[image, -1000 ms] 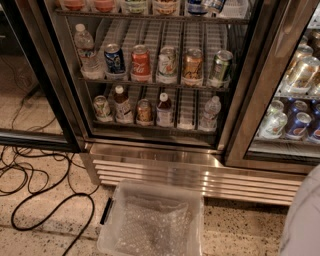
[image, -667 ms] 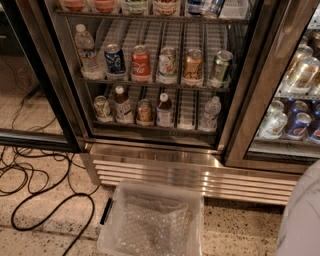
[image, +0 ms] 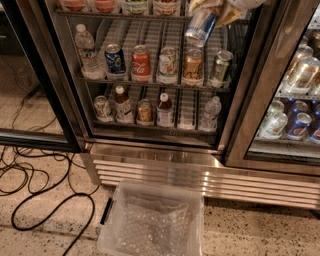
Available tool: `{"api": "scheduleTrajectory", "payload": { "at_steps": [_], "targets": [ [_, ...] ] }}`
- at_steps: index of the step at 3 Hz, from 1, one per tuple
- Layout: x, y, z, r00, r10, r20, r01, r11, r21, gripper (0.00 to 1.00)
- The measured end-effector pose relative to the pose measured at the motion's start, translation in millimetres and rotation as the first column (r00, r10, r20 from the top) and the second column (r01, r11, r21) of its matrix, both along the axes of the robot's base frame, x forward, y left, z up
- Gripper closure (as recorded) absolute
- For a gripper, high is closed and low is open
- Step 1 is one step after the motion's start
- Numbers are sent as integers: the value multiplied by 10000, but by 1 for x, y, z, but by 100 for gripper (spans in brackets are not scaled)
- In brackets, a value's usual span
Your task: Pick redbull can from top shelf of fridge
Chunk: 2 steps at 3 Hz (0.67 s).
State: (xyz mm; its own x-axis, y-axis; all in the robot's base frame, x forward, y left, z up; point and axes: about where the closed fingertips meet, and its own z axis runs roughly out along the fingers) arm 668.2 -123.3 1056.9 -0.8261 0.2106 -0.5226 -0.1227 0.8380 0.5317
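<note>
The redbull can [image: 200, 26], slim, blue and silver, hangs tilted in front of the open fridge [image: 248, 105] near the top of the view. My gripper [image: 216, 9] is shut on its upper end, and most of the gripper is cut off by the top edge. The can is in the air, off the top shelf [image: 125, 15], whose front rail runs along the top with several cans on it. It hangs above the right half of the rack with the Pepsi can [image: 115, 60] and the Coca-Cola can [image: 141, 63].
A rack of small bottles [image: 165, 107] lies below. The glass door [image: 30, 90] stands open at left. A closed door [image: 295, 100] at right shows more cans. A clear plastic bin [image: 155, 186] sits on the floor below the steel grille [image: 210, 182]. Black cables [image: 45, 200] lie at left.
The gripper with the redbull can has come down and out from the top shelf into view. The white robot part at the lower right is no longer in view.
</note>
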Motion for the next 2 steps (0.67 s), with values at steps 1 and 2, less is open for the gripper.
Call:
{"api": "scheduleTrajectory", "payload": {
  "at_steps": [1, 2],
  "targets": [
    [-36, 28, -22, 9883, 860, -1259, -692, 9888, 1320, 100],
    [-66, 54, -39, 9582, 1859, -2176, -1343, 9635, 2317, 100]
  ]
}}
